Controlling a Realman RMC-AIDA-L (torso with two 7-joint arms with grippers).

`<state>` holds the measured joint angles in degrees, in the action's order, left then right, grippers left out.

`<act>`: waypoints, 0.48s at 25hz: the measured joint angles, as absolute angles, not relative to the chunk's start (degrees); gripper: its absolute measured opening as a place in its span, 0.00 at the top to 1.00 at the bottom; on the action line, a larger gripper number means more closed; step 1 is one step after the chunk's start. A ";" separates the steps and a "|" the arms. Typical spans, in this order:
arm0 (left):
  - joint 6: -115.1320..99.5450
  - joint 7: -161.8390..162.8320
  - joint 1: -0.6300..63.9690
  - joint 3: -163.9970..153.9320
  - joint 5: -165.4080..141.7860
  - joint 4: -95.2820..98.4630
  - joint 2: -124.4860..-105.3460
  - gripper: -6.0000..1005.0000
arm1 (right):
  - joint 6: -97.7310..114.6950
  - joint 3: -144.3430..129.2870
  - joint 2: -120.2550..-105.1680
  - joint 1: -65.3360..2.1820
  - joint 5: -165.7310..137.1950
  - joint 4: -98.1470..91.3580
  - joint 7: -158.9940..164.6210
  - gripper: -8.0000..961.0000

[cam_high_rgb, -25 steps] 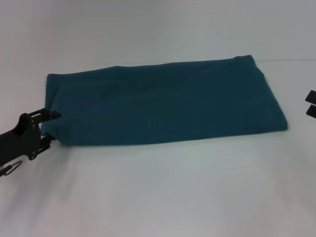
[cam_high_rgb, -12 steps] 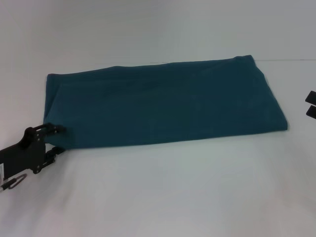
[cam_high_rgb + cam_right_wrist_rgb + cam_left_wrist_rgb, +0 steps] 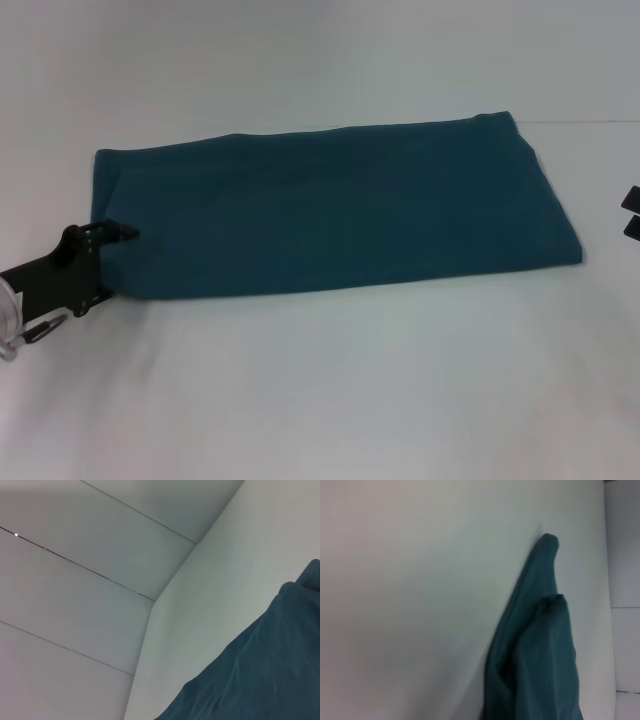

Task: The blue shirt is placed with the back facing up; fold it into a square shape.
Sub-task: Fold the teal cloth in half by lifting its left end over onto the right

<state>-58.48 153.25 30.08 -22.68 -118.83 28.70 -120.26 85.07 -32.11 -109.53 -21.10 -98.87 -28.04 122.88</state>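
The left gripper [image 3: 118,262] sits at the near left corner of the blue shirt [image 3: 330,205], upper finger over the cloth and lower finger at its edge; whether it actually pinches the fabric cannot be told. The shirt lies flat on the white table [image 3: 330,400] as a long folded band. Soft, light and limp, it will likely sag and drag, so corners are the best hold. The right gripper [image 3: 630,213] waits just beyond the shirt's right end, its jaws open.

Left end effector [image 3: 112,262] higher, shirtward.
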 joint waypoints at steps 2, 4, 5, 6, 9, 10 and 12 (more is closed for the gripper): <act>-57.88 152.83 30.72 -22.69 -118.83 28.14 -120.01 0.52 | 85.08 -32.10 -109.52 -21.09 -98.87 -28.04 122.84 0.29; -57.65 152.40 31.13 -22.70 -118.82 27.67 -119.92 0.52 | 85.10 -32.09 -109.51 -21.09 -98.87 -28.04 122.82 0.29; -57.63 152.12 31.28 -22.70 -118.82 27.49 -119.91 0.52 | 85.10 -32.08 -109.51 -21.09 -98.87 -28.03 122.82 0.29; -57.63 151.88 31.39 -22.71 -118.82 27.33 -119.91 0.53 | 85.13 -32.08 -109.51 -21.09 -98.87 -28.03 122.82 0.29; -57.70 150.92 31.42 -22.73 -118.76 27.08 -119.89 0.53 | 85.16 -32.07 -109.51 -21.09 -98.87 -28.04 122.80 0.29; -57.84 150.66 31.43 -22.74 -118.73 27.04 -119.89 0.54 | 85.16 -32.08 -109.51 -21.09 -98.87 -28.03 122.80 0.29; -58.24 150.26 31.42 -22.75 -118.68 27.00 -119.88 0.54 | 85.16 -32.08 -109.51 -21.09 -98.87 -28.04 122.79 0.29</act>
